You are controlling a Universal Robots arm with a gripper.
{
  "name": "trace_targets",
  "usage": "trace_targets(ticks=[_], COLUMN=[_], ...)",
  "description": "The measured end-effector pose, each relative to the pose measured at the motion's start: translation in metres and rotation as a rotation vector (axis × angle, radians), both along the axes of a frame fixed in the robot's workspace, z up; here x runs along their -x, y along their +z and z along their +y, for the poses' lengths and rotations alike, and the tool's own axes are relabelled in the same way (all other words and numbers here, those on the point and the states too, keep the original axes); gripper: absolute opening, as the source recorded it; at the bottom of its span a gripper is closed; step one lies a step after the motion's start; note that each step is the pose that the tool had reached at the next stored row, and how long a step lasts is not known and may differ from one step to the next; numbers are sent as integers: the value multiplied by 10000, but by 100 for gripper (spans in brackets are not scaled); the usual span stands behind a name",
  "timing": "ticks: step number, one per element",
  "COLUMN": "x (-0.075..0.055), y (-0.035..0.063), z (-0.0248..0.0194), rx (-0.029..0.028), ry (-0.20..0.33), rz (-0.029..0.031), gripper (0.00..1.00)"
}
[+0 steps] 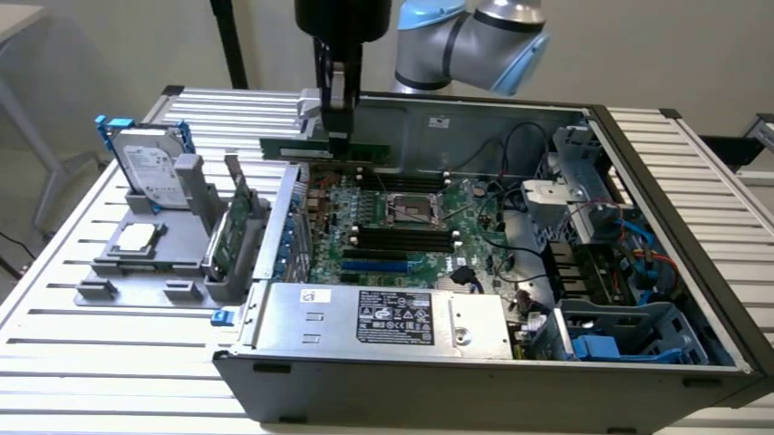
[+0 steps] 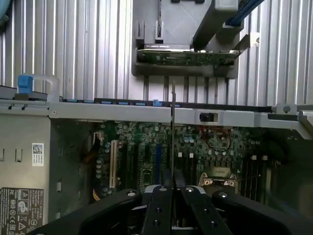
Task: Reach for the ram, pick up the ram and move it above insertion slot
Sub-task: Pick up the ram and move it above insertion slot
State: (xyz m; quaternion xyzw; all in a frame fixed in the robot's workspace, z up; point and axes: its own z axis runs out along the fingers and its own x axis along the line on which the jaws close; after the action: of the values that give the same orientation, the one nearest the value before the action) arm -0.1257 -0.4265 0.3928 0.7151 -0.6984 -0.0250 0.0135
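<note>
In the exterior view my gripper [image 1: 335,138] hangs over the back left part of the open computer case [image 1: 677,272], shut on the ram [image 1: 290,149]. The ram is a thin green stick held level, on its long edge, above the motherboard [image 1: 400,227]. The black memory slots [image 1: 405,237] lie lower, behind and in front of the processor socket [image 1: 411,207]. In the wrist view the ram [image 2: 173,122] shows edge-on as a thin line between my black fingers [image 2: 159,200], with the gripper [image 2: 173,188] above the board near the dark slots [image 2: 188,159].
A grey fixture [image 1: 145,272] at the exterior view's left holds a silver hard drive [image 1: 151,168], a green expansion card [image 1: 236,227] and a processor [image 1: 136,237]. The power supply [image 1: 387,317] fills the case front. Cables and a drive cage [image 1: 604,227] crowd the exterior view's right.
</note>
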Motion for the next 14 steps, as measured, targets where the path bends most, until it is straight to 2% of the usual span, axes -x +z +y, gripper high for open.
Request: trace_targets(ticks=[11,14], x=[-503,-605], y=[-116,-131], z=[117,158], rx=[-13,-13], ry=[1,-1], rz=[15,15], gripper=[13,13])
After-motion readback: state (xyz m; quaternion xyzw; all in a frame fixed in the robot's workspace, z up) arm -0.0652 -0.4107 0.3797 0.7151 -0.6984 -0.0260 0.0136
